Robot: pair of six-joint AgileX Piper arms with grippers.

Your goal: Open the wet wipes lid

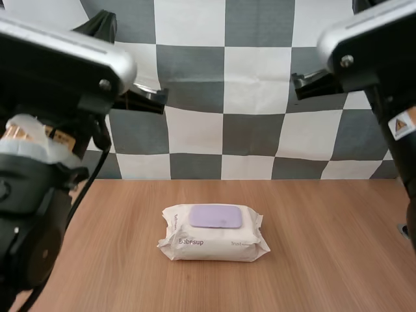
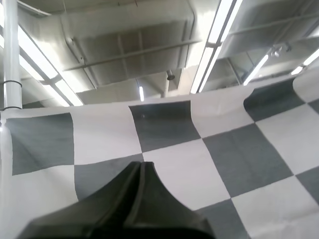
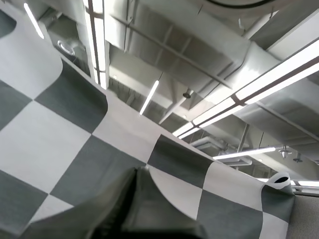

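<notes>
A white pack of wet wipes point(image 1: 213, 232) lies flat in the middle of the wooden table point(image 1: 325, 260), its lilac lid point(image 1: 215, 216) shut on top. Both arms are raised high above the table. My left gripper point(image 1: 156, 101) points toward the backdrop, well above and left of the pack. In the left wrist view its fingers point(image 2: 141, 194) lie together as one dark wedge. My right gripper point(image 1: 300, 84) is held high to the right of the pack. Its fingers point(image 3: 135, 199) are likewise pressed together, with nothing between them.
The table stretches bare wood on every side of the pack. The left arm's base point(image 1: 32, 214) stands at the near left edge, and the right arm point(image 1: 396, 130) comes down along the right edge.
</notes>
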